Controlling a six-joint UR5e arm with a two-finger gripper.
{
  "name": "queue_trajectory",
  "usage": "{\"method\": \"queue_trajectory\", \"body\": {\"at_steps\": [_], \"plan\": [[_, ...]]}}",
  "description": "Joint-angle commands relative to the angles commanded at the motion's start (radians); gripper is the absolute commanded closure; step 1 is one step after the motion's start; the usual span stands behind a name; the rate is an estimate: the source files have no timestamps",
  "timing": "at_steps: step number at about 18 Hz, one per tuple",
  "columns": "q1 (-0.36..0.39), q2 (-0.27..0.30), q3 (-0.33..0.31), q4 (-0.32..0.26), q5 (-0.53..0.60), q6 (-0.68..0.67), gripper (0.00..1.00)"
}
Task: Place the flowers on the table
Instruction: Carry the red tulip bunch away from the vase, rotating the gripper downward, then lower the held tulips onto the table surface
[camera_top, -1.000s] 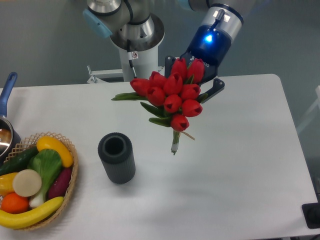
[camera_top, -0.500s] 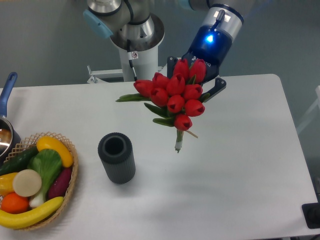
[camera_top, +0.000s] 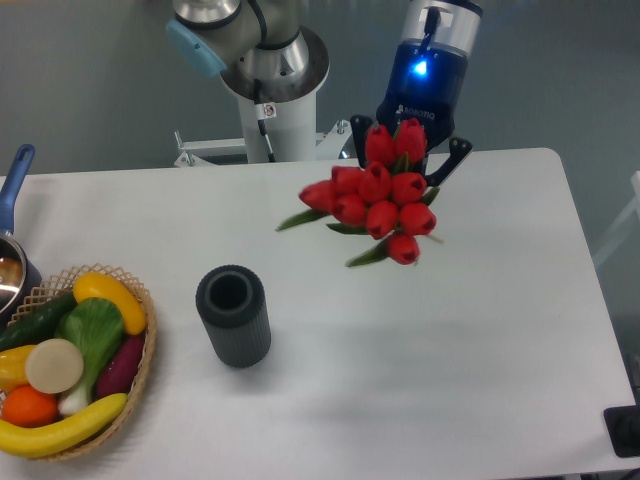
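A wicker basket of fruit and vegetables sits at the near left of the white bench, a dark cylinder beside it. Farther back, the claw grips the flowers, held above the bench.

Flowers glossy plastic; table smooth matte; cylinder ribbed, matte; basket woven wicker.

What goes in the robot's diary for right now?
gripper: holding flowers | flowers: in the air above table | placing: not done
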Motion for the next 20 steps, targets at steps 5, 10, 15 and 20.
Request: {"method": "queue_trajectory", "body": {"at_steps": [5,10,15,20], "plan": [[-0.043,-0.06,-0.006,-0.012,0.213,0.086,0.64],[-0.1,-0.144,-0.015,-0.031,0.436,0.158,0.64],[-0.118,-0.224,-0.015,-0.051,0.548,0.18,0.64],[-0.147,-0.311,0.0,-0.043,0.588,0.18,0.64]]}}
